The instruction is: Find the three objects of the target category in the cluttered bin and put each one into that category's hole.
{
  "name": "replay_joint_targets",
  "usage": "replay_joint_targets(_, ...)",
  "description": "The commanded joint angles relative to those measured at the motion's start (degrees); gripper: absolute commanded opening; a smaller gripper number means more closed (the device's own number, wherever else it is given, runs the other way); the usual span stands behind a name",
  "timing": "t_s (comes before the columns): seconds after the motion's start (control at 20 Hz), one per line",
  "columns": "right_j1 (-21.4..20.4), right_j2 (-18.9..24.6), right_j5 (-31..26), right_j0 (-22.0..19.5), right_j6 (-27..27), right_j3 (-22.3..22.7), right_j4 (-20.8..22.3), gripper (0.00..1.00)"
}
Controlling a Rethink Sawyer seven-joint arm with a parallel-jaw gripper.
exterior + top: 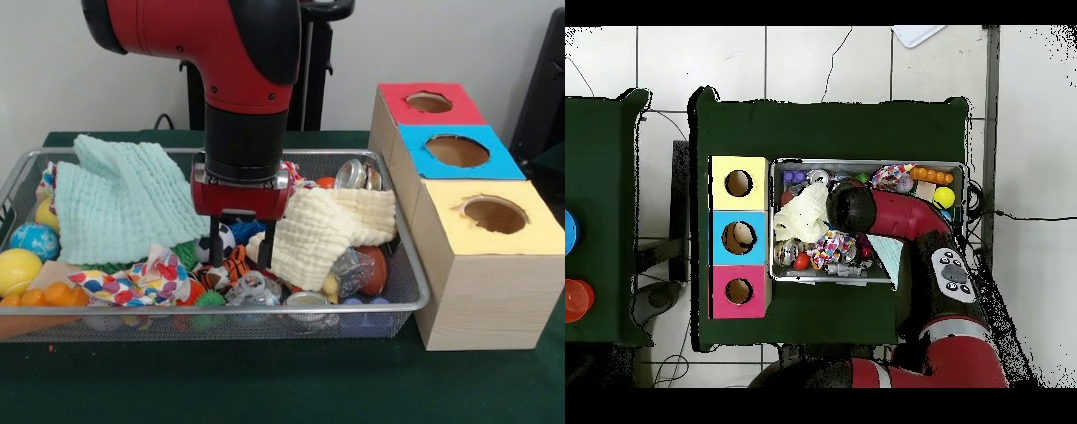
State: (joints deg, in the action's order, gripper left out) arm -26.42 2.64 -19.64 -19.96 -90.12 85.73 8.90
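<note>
Over the middle of the bin [402, 231], the hand [240, 247] hangs fingers down, the two black fingers parted with a clear gap and nothing held between them; tips sit just above the clutter, right over a small tiger-striped ball [235, 261] and a black-and-white ball [225, 240]. At 3 o'clock of the hand, touching close, a cream waffle cloth [327, 228] drapes across the right half of the bin. At 9 to 10 o'clock lies a mint green cloth [119, 203]; at 8 o'clock a butterfly-print rag [132, 284]. At 6 o'clock, against the near rim, something crumpled, clear and plastic [252, 288], can't confirm it's a bottle; no blue label is visible anywhere. A dented silver can [351, 174] sits at 2 o'clock by the far rim, another can [307, 303] at 5 o'clock. Yellow ball [18, 269] and blue-white ball [33, 239] at the far 9 o'clock end. Right of the bin on the green surface [265, 380], three wooden boxes in a row: the blue-surround hole [456, 151] is the middle one, between the red-surround hole [429, 102] behind and the yellow-surround hole [494, 215] in front. Overhead, the arm [905, 215] covers the hand.
</note>
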Motion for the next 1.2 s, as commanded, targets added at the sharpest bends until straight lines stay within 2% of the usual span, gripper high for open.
replay_joint_targets(0.05, 1.62, 1.52, -4.73, -0.02, -4.93, -5.09, -0.46, 1.0)
replay_joint_targets(0.2, 1.56, 1.25, -6.67, -0.06, -3.66, -6.74, 0.01, 1.0)
replay_joint_targets(0.45, 0.98, 1.18, -7.62, 0.17, -3.4, -6.6, 0.37, 1.0)
replay_joint_targets(0.8, 4.06, 4.02, -3.48, -1.82, -6.66, -1.3, -1.59, 1.0)
replay_joint_targets(1.2, 4.32, 4.06, -6.64, -1.56, -6.83, -0.44, -2.98, 1.0)
